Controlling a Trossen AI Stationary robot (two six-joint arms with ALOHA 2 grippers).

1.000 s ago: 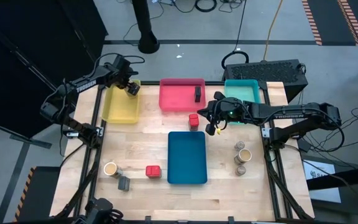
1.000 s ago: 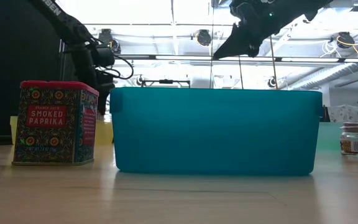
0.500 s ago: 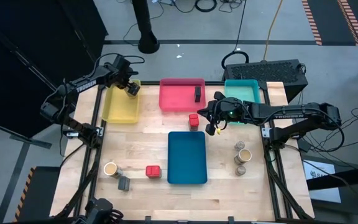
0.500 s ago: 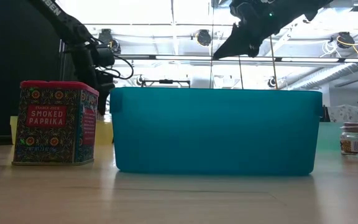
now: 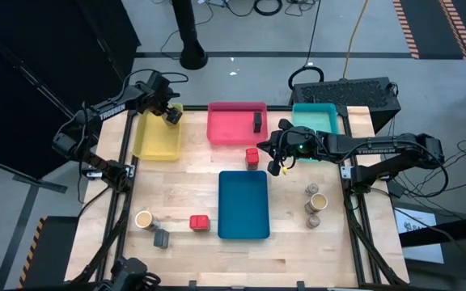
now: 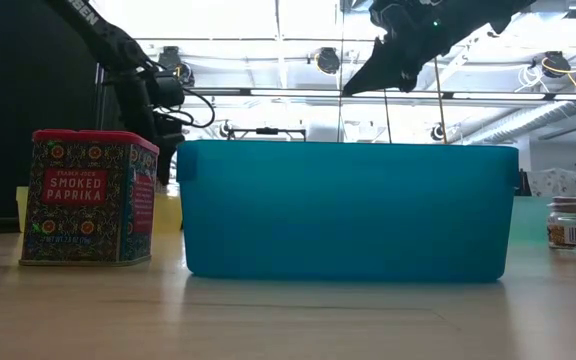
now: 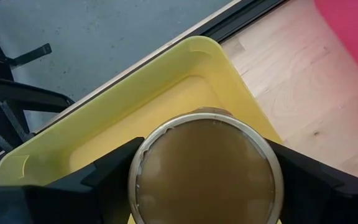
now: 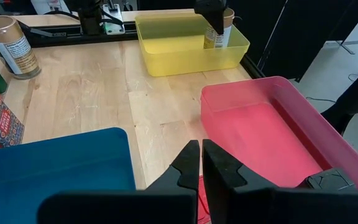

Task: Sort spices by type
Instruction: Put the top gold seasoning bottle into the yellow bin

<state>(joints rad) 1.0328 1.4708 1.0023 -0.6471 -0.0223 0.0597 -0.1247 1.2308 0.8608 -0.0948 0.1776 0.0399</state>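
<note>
My left gripper [image 5: 171,115] is over the far right corner of the yellow tray [image 5: 154,139], holding a tan cylindrical jar [image 7: 207,171]; the right wrist view shows the jar [image 8: 226,28] as well. My right gripper [image 5: 275,167] is shut and empty. It hovers well above the table, just right of a red box [image 5: 252,156] that stands on the wood. A dark box [image 5: 258,122] sits in the red tray [image 5: 231,129]. Near the left front stand a tan jar [image 5: 144,219], a red box [image 5: 199,222] and a grey box [image 5: 162,238]. Three jars [image 5: 315,202] cluster on the right. My left gripper pinches the tan jar's upper part [image 7: 143,163], just under its lid, between the two fingers [image 7: 107,177]. They come from above, pointing down. The jar stands upright inside the yellow tray; whether its base rests on the tray floor cannot be told.
The blue tray [image 5: 243,204] lies in the middle of the table and fills the low view [image 6: 348,210], with the paprika tin [image 6: 93,197] to its left. A teal tray [image 5: 317,120] sits at the far right. Bare wood lies between the trays.
</note>
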